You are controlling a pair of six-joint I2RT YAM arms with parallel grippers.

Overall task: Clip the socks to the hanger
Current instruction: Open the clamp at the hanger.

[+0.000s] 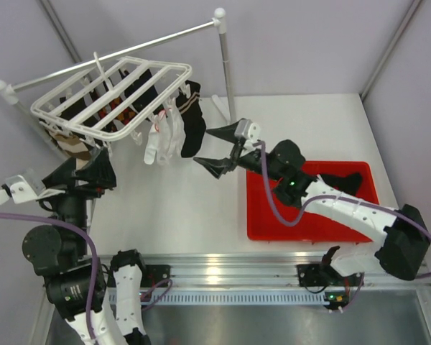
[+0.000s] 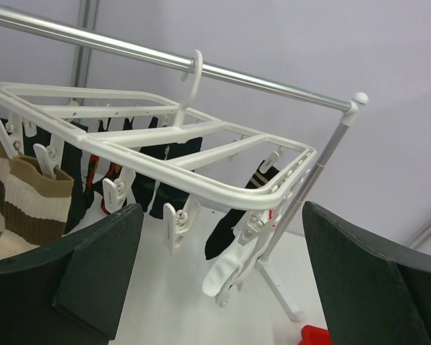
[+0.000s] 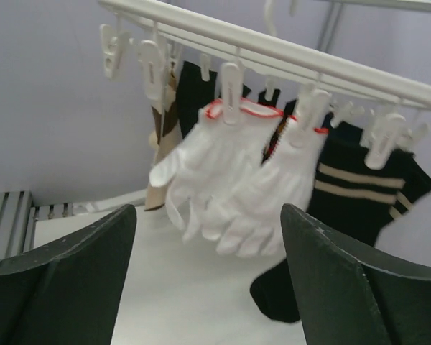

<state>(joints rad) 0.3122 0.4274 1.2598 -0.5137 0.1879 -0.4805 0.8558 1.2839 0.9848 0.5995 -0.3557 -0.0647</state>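
**Both grippers open-jawed and empty at the hanger**

We see the hanger [image 2: 223,192] hooked on the grey rail [image 1: 129,43] at far left, so its clips [image 3: 231,90] dangle free. One black sock [image 3: 359,190] hangs clipped at its right end, beside white gloves [image 3: 230,180]. The right gripper [image 1: 202,147] faces it, jaws wide, holding nothing. The left gripper [image 1: 85,159] hovers likewise near the frame's left. A second sock [image 1: 343,180] lies in the red bin [image 1: 273,226] on the right, probably next.

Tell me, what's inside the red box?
One black sock lies in the red box, near its far wall. The right arm covers the middle, so anything under it is hidden.
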